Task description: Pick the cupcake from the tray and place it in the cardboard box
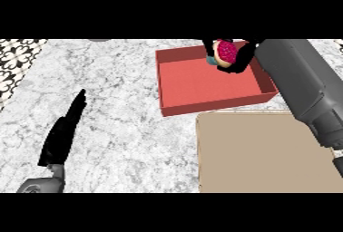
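Observation:
A cupcake (226,52) with pink frosting and a teal wrapper hangs over the far edge of the red box (208,80), held in my right hand (236,60), whose black fingers curl round it. My right forearm (305,86) reaches in from the right side. The tan tray (264,154) lies just in front of the box, with nothing on it. My left hand (64,131) rests on the counter at the left, fingers straight and pointing away.
The grey marble counter (114,81) stretches to the left of the box and tray. A black-and-white patterned surface (15,63) borders the counter at the far left.

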### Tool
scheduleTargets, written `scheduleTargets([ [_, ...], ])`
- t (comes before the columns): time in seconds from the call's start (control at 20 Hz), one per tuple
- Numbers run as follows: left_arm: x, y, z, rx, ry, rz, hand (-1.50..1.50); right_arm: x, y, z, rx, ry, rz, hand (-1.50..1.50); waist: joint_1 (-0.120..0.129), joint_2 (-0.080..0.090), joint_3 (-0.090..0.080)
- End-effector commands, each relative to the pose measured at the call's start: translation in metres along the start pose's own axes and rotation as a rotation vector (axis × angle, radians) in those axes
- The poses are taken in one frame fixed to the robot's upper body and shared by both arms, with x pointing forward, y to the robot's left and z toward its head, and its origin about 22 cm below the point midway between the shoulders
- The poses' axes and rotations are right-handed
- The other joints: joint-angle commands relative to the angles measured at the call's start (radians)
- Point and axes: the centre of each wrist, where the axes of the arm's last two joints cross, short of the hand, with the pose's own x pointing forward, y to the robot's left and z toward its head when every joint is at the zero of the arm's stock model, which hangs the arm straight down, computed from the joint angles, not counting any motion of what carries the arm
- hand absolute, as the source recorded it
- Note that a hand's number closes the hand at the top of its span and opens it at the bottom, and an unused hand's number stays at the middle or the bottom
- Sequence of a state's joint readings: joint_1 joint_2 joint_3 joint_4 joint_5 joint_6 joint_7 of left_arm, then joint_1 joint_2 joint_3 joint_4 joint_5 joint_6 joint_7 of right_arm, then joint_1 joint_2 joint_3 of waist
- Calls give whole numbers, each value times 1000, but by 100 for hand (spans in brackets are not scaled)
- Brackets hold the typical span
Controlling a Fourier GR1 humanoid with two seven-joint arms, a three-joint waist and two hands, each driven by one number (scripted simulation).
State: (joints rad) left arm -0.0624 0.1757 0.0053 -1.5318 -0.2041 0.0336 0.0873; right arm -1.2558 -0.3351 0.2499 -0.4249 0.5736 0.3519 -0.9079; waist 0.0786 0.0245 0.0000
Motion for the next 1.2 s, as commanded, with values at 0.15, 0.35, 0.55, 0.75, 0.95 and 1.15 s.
scheduleTargets([
  [0.15,-3,1,9,17,13,0,0,-11,58,-26,126,19,-107,-150,-5,-1,0],
  [0.35,-3,-1,-3,19,16,-1,0,-7,73,-42,141,1,-135,-150,-15,2,0],
  [0.55,-7,9,3,25,2,4,0,-6,70,-47,101,-17,-235,-150,-9,3,0],
  [0.75,-12,4,6,12,20,0,0,-7,57,-42,-100,-22,-435,-150,-5,6,0],
  [0.95,-4,9,2,2,11,1,0,-17,62,-26,-210,8,-597,-150,5,11,1],
  [1.15,6,-2,4,-8,-8,2,0,-18,29,-12,-271,28,-732,-150,19,14,2],
])
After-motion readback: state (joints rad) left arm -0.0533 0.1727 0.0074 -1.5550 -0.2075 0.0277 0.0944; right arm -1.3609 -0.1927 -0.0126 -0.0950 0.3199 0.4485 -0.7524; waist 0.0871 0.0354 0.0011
